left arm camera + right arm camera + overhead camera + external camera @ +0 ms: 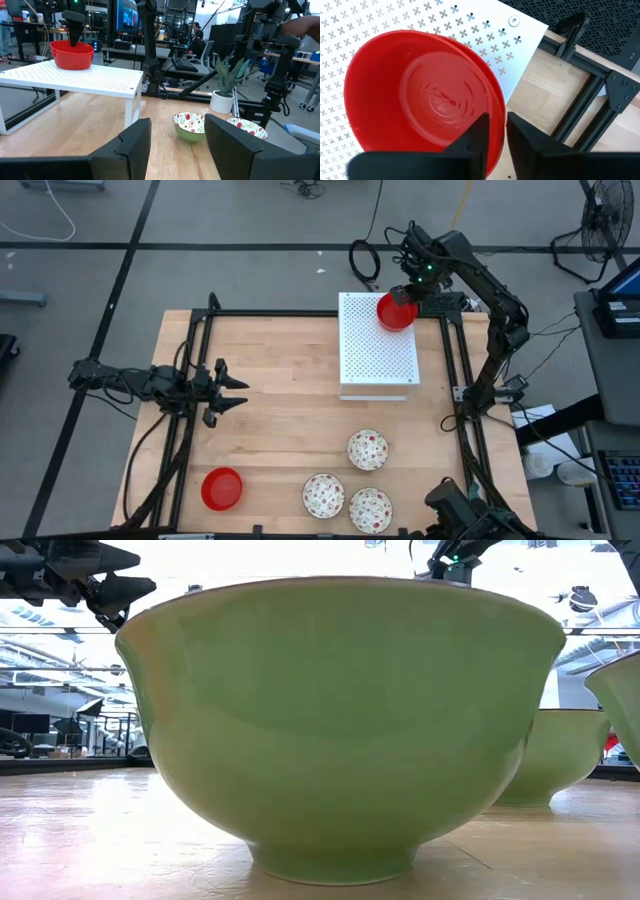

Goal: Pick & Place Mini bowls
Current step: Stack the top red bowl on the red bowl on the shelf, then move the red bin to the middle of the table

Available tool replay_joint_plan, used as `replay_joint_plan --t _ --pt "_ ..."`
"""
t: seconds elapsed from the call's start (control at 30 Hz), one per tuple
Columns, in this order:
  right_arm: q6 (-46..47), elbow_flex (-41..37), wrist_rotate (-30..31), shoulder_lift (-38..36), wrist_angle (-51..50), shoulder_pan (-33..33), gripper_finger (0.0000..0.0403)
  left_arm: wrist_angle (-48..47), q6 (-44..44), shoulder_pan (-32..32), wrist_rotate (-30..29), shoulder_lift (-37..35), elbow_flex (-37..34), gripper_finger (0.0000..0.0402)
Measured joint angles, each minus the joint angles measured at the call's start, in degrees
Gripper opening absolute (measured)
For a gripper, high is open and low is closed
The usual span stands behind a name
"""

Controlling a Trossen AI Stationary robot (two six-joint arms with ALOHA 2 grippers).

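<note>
Right gripper point(493, 132) pinches the rim of the red bowls point(396, 311) stacked at the white board point(378, 345) corner (fingers barely apart); any drag tips them off.

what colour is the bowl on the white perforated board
Plain glossy red round bowl, stacked on another red one; the right wrist view shows it best.

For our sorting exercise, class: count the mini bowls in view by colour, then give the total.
Plain red bowls: 3 (one alone, two apparently nested on the white board)
White floral bowls: 3
Total: 6
</note>
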Motion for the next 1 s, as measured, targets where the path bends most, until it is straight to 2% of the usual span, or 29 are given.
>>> replay_joint_plan --t 0.27,0.63,0.77,1.0 --pt "0.0 0.0 0.0 -1.9 2.5 0.0 0.0106 0.0 0.0 0.0 0.0 0.0 0.0 0.0187" --pt "-2.2 -1.4 0.1 -12.9 13.0 0.2 0.0110 0.0 0.0 0.0 0.0 0.0 0.0 0.0187" --pt "-4.5 -11.0 0.0 -21.1 23.3 1.9 0.0110 0.0 0.0 0.0 0.0 0.0 0.0 0.0187" --pt "-7.1 -40.4 0.1 -39.8 54.2 5.5 0.0069 0.0 0.0 0.0 0.0 0.0 0.0 0.0187"
